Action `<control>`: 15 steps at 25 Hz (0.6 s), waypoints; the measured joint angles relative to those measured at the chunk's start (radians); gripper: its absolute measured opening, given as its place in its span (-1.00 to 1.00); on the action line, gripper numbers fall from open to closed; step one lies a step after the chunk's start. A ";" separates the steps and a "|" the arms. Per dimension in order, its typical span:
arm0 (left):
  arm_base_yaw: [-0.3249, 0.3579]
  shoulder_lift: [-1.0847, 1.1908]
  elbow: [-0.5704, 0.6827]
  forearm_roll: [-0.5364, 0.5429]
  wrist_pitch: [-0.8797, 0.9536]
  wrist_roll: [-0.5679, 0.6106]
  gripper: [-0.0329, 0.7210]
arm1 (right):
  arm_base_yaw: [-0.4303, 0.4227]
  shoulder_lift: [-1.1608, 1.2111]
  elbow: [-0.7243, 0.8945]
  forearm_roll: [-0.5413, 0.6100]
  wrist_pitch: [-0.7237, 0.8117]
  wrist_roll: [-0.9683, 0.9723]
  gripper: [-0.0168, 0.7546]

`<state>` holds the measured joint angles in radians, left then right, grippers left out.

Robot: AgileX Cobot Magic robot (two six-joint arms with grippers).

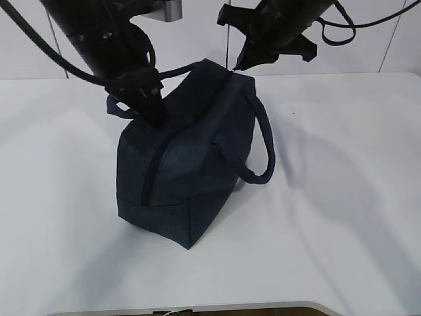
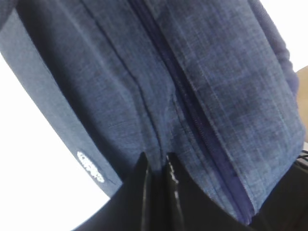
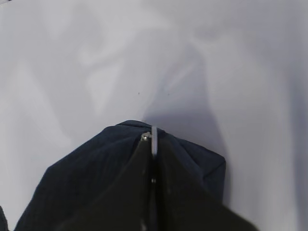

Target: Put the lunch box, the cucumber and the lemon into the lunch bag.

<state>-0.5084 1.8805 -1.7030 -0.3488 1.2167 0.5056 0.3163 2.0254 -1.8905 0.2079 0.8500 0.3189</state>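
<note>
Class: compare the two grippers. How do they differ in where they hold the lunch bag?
The left gripper pinches fabric beside the zipper on the lunch bag; the right gripper grips the metal pull at the far end. The left sits lower, the right higher. Both are shut.

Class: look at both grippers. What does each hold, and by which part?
Left gripper: a fold of the dark navy fabric lunch bag beside its zipper. Right gripper: the zipper's metal pull.
</note>
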 joint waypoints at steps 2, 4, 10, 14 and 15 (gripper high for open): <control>0.000 0.000 0.000 0.000 0.002 0.000 -0.92 | 0.000 0.000 -0.011 0.004 0.007 0.004 -0.94; 0.000 0.000 0.000 -0.004 0.002 0.000 -0.92 | 0.000 0.000 -0.023 0.002 0.009 0.004 -0.94; 0.000 0.000 0.000 -0.037 0.004 0.000 -0.92 | -0.008 0.028 -0.035 -0.003 -0.017 0.012 -0.94; 0.000 0.000 0.000 -0.045 0.005 0.000 -0.92 | -0.012 0.070 -0.035 -0.003 -0.028 0.027 -0.94; 0.000 0.000 0.000 -0.045 0.005 0.000 -0.92 | -0.012 0.078 -0.035 0.001 -0.033 0.030 -0.94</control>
<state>-0.5084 1.8805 -1.7030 -0.3938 1.2221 0.5061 0.3044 2.1029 -1.9251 0.2084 0.8171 0.3493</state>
